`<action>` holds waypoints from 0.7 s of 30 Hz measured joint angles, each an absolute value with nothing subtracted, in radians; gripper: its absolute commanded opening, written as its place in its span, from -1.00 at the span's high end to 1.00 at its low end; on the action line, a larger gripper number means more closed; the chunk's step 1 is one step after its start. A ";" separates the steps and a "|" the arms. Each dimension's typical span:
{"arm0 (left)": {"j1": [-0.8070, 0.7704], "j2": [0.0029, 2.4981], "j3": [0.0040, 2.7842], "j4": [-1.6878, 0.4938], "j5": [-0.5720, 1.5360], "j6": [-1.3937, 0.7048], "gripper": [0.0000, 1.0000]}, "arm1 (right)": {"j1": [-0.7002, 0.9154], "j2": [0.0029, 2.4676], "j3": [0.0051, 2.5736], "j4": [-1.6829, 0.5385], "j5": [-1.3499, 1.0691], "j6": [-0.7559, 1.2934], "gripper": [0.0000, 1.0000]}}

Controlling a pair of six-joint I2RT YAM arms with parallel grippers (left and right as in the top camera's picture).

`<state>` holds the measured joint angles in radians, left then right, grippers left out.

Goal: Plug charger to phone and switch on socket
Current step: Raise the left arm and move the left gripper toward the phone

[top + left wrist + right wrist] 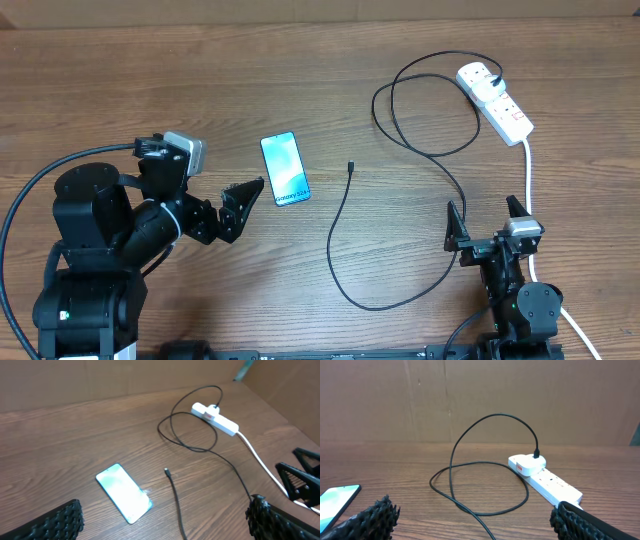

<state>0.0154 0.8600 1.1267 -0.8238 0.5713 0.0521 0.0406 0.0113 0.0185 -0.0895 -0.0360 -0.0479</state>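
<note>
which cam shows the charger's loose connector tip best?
Left wrist: the connector tip lies near mid-frame, apart from the phone, and is clearly outlined. Overhead also shows it, but smaller. Right wrist misses it: only the cable looping and its far end at the socket appear there.

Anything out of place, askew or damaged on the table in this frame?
Nothing stands out. The phone lies flat, screen lit, slightly angled. The charger trails in loose loops from the socket, its tip lying free near the phone. The left gripper and right gripper are open and empty.
</note>
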 measured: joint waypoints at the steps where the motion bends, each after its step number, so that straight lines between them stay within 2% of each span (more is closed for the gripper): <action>1: 0.015 0.860 1.127 -0.825 0.583 0.052 -1.00 | 0.041 0.011 0.019 -0.090 -0.036 -0.048 -1.00; 8: 0.015 0.861 1.137 -0.809 0.662 0.048 -1.00 | 0.041 0.011 0.019 -0.090 -0.036 -0.048 -1.00; 12: 0.004 0.888 1.209 -0.879 0.659 0.034 -1.00 | 0.041 0.011 0.019 -0.090 -0.036 -0.048 -1.00; 21: -0.174 1.029 1.478 -1.138 0.420 -0.004 -1.00 | 0.041 0.011 0.019 -0.090 -0.036 -0.048 -1.00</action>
